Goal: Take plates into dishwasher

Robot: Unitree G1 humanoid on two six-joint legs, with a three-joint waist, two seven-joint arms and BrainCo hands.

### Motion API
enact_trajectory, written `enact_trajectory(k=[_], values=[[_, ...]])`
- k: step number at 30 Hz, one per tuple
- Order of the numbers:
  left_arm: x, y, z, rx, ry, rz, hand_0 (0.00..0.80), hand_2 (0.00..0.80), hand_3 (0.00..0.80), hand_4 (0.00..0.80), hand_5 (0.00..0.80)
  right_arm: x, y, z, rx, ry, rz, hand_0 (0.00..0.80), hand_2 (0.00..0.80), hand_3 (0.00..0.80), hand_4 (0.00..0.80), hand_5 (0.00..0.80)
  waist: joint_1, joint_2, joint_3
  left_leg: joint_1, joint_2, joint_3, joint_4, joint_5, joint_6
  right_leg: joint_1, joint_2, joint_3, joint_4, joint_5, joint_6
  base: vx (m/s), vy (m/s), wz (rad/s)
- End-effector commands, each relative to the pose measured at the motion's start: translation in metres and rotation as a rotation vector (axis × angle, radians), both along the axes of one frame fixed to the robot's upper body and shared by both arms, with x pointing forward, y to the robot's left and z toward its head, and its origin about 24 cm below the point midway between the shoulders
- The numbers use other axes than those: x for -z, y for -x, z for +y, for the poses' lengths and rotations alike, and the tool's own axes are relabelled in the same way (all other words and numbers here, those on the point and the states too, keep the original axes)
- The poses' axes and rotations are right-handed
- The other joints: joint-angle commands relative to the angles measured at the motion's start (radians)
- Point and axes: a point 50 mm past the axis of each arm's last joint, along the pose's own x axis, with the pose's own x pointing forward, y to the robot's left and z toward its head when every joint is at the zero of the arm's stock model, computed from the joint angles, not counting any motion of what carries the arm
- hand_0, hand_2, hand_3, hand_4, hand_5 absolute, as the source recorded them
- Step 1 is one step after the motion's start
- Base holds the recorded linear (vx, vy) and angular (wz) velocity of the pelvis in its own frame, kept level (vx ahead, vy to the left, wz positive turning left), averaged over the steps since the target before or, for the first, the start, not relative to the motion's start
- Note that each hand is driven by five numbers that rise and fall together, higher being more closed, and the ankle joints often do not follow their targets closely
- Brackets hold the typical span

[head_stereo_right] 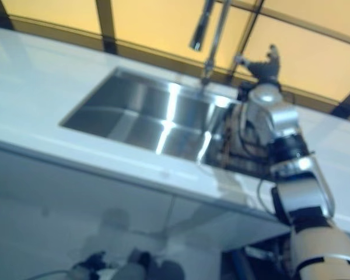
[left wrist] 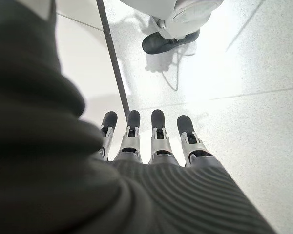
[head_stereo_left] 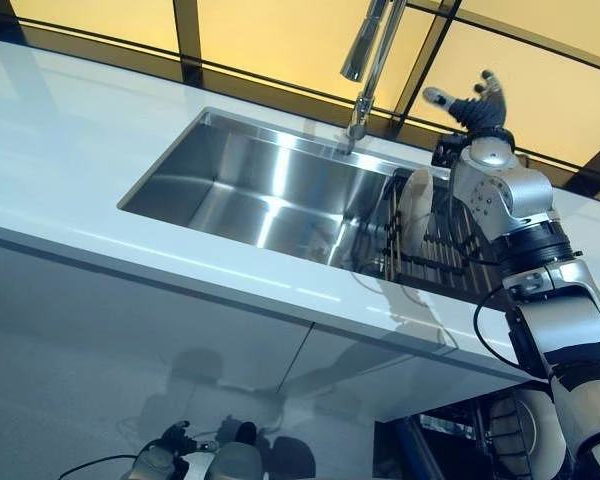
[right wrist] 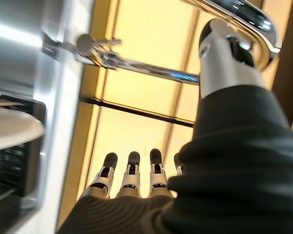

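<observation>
One white round plate [head_stereo_left: 416, 208] stands on edge in the dark wire dish rack [head_stereo_left: 435, 262] that sits in the right end of the rectangular stainless steel sink [head_stereo_left: 250, 190]; rest of the basin is bare shiny metal. I can't tell whether more plates sit in the rack, my right arm covers most of it. The sink is sunk into a glossy white surface [head_stereo_left: 70, 170], flat and reflective. A chrome tap [head_stereo_left: 365, 60] rises behind the basin, its top cut off by the frame edge. My right robot hand [head_stereo_left: 472, 103] is raised above and behind the rack, near the tap, fingers straight and spread, holding nothing, not touching the plate. In the right wrist view the plate's rim shows at the side, apart from the fingertips. My left robot hand [left wrist: 151, 146] hangs low below the surface, fingers straight and side by side over speckled pale floor [left wrist: 244, 107], holding nothing. Bottom right of the left eye view, below the surface edge, a pale round shape behind wires [head_stereo_left: 528, 425] shows, partly hidden by my arm; hard to make out what it is.
</observation>
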Motion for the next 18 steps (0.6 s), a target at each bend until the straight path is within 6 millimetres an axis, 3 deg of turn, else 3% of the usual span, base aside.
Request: enact_trajectory(k=[1, 12, 18], values=[[0.001, -0.009, -0.011, 0.062, 0.009, -0.002, 0.0, 0.0, 0.0, 0.0, 0.0, -0.018, 0.001, -0.009, -0.025, 0.028, -0.035, 0.0, 0.0, 0.0, 0.0, 0.0, 0.035, 0.057, -0.066, 0.139, -0.003, 0.062, -0.103, -0.089, 0.018, -0.077, -0.001, 0.032, 0.189, 0.027, 0.008, 0.0, 0.0, 0.0], [0.0, -0.009, -0.01, 0.056, 0.008, -0.002, 0.0, 0.0, 0.0, 0.0, 0.0, -0.002, -0.002, -0.013, -0.047, -0.013, 0.041, 0.0, 0.0, 0.0, 0.0, 0.0, 0.031, 0.057, -0.058, 0.141, 0.0, 0.073, -0.103, -0.09, 0.017, -0.083, 0.0, 0.038, 0.194, 0.023, 0.01, 0.0, 0.0, 0.0], [0.0, -0.009, -0.012, 0.055, 0.012, -0.007, 0.0, 0.0, 0.0, 0.0, 0.0, 0.002, -0.001, -0.027, 0.023, -0.02, 0.059, 0.0, 0.0, 0.0, 0.0, 0.0, 0.03, 0.06, -0.054, 0.142, 0.001, 0.075, -0.103, -0.092, 0.018, -0.088, -0.001, 0.04, 0.201, 0.02, 0.011, 0.001, 0.001, -0.03]])
